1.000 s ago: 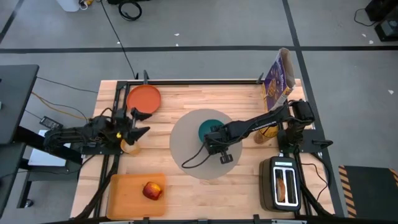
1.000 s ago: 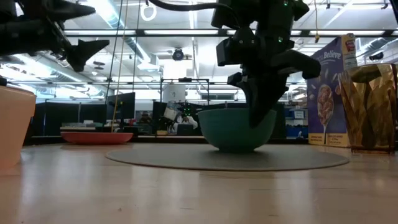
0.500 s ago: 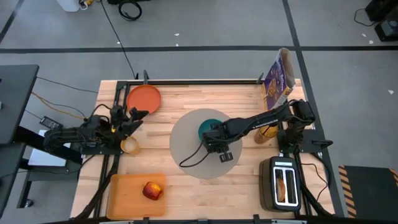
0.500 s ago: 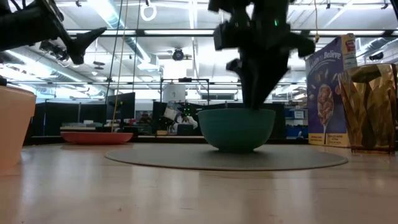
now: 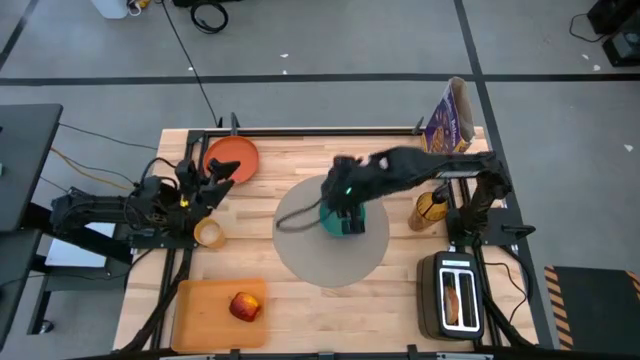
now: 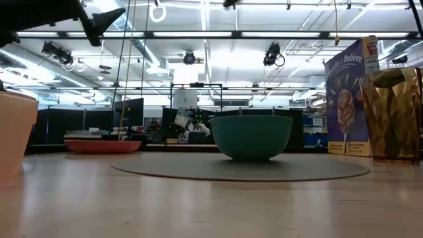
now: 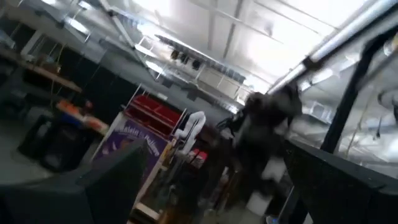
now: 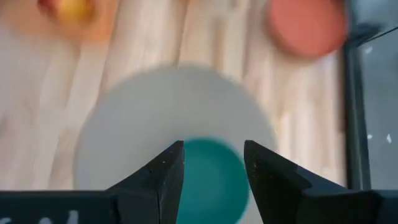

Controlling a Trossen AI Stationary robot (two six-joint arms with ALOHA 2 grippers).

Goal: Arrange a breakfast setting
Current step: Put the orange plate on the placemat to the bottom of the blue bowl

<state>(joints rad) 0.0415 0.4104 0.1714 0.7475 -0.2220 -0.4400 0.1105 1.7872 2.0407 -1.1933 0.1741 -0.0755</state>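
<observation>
The teal bowl stands on the round grey placemat, a little toward its far side. My right gripper hangs open high above the bowl, touching nothing; in the high view it covers most of the bowl. My left gripper is open and empty, raised beside the orange plate. The yellow cup stands on the table near the left arm. The red apple lies on the orange cutting board. I see no spoon.
A black-and-silver toaster with a brown piece in its slot stands at the near right. A cereal box and a round gold container stand at the right. Bare wood lies between the placemat and the cutting board.
My right gripper has risen from the bowl's rim and gone toward the far edge, leaving the low view; the bowl has stayed on the placemat. My left gripper has risen and gone from the cup toward the orange plate.
</observation>
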